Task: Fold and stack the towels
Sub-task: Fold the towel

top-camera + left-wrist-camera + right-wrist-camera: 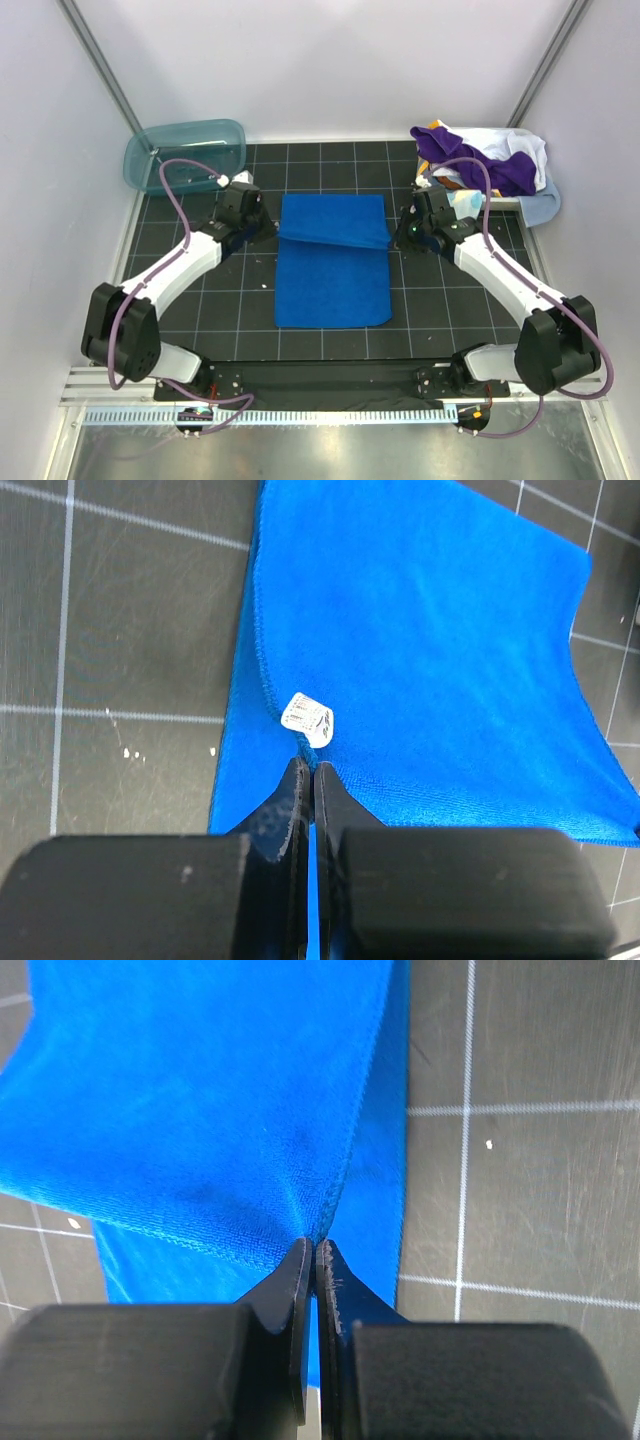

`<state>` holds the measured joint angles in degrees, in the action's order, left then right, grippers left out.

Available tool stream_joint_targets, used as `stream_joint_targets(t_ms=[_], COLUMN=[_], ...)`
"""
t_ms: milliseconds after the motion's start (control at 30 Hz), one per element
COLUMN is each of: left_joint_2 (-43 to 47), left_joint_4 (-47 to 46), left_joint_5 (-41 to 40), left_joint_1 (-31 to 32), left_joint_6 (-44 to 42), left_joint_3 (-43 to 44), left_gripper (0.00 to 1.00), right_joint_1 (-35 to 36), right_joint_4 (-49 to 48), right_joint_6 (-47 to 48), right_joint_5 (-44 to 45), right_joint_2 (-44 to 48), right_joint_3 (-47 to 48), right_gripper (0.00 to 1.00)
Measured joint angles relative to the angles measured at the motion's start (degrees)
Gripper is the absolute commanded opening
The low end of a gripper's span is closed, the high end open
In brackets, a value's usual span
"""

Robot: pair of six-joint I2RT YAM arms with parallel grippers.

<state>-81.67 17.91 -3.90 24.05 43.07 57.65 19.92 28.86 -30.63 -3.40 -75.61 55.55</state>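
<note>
A royal blue towel point(333, 275) lies flat on the black grid mat in the middle of the table, and its far part is lifted and folded toward me. My left gripper point(264, 222) is shut on the folded part's left corner, beside a small white label point(307, 718). On the opposite side, my right gripper point(400, 232) pinches the right corner. In the left wrist view the blue towel point(430, 650) spreads out beyond the shut left gripper point(307, 770). In the right wrist view the towel's hem point(340, 1190) runs into the shut right gripper point(313, 1245).
A teal plastic tub point(185, 150) stands at the back left. At the back right, a white basket point(500, 200) holds a heap of towels: purple point(480, 160), white point(522, 150), light blue point(542, 208) and a bit of orange-brown point(455, 181).
</note>
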Motion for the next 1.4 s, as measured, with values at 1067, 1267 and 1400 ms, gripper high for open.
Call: stream_joint_targets(t_ms=[1067, 1267, 1400], left_joint_2=[8.3, 8.0, 7.7], left_joint_4=[4.7, 4.2, 3.9], left_joint_5=[0.2, 0.7, 0.8], left_joint_1=[3.1, 4.2, 4.2], left_joint_6=[0.7, 1.7, 1.7], left_joint_3=[-9.9, -13.2, -13.3], left_gripper=[0.00, 0.00, 0.00], right_joint_1=[4.1, 4.7, 4.7], right_joint_4=[0.6, -1.0, -1.4], right_joint_6=[-3.6, -4.3, -4.3], right_joint_5=[0.7, 0.7, 0.8], right_joint_2=[8.0, 7.2, 7.0], right_joint_3=[-10.4, -13.9, -13.9], right_gripper=[0.01, 0.01, 0.01])
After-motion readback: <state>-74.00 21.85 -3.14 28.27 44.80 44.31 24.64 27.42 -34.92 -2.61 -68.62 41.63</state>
